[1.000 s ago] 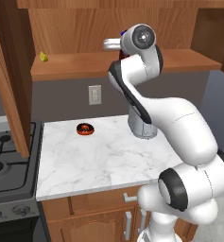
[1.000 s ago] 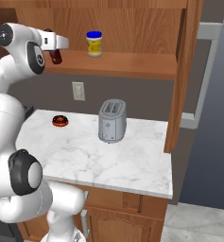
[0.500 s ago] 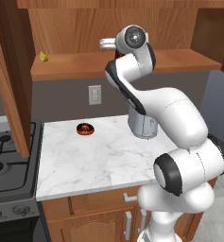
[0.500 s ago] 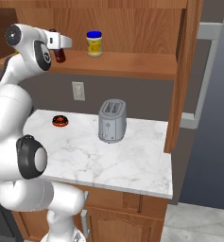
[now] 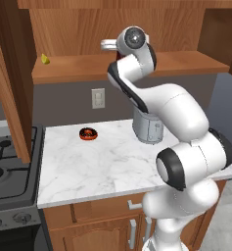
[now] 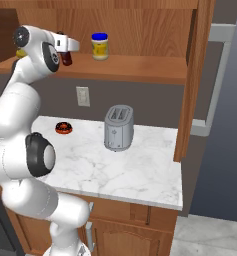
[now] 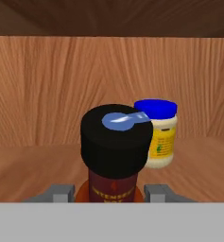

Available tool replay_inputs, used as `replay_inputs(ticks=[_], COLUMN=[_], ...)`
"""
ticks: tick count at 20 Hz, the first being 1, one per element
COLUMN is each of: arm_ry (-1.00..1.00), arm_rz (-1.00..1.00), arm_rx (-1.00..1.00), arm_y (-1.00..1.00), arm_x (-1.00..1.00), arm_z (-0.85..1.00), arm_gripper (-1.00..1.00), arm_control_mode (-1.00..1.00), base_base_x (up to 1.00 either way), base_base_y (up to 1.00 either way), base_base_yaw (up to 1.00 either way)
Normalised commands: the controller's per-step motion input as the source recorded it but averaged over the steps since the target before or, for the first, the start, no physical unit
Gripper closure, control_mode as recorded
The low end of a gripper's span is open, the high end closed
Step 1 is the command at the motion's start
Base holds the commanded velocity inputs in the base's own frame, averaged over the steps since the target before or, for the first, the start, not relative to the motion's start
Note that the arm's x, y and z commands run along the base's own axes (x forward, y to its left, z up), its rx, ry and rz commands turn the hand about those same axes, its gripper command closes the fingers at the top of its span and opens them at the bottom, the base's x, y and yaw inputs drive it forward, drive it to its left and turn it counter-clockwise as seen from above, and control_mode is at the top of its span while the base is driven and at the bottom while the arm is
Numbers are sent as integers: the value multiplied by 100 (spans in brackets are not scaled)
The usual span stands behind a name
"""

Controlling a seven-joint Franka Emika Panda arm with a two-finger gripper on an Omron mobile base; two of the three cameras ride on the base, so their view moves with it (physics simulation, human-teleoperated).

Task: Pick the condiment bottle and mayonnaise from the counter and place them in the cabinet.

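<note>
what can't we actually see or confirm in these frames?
- Condiment bottle base: in the hand view the grey band cuts it off, so shelf contact cannot be told.
- Bottle in the right base view: partly covered by the gripper.
- Bottle in the left base view: hidden behind the arm's wrist.
- Mayonnaise: its left side is hidden by the bottle's cap.
- Bottle label text: only partly legible, its lower part is cut off.
</note>
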Motion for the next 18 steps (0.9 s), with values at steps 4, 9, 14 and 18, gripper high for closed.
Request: replay_inputs(ticks=[4,9,14,18], arm_ry=[3,2,0,0], arm_rz=[0,0,0,0], arm_rx=[3,2,2,1], arm_y=[0,0,0,0], arm_x=[14,10,10,11], arm_z=[-10,-10,-6,-3], arm_gripper=[100,100,100,100], arm_control_mode=[-100,-100,-100,-100], base_base_x=[0,0,0,0], base_base_y=[0,0,0,0], base_base_yaw=[0,0,0,0])
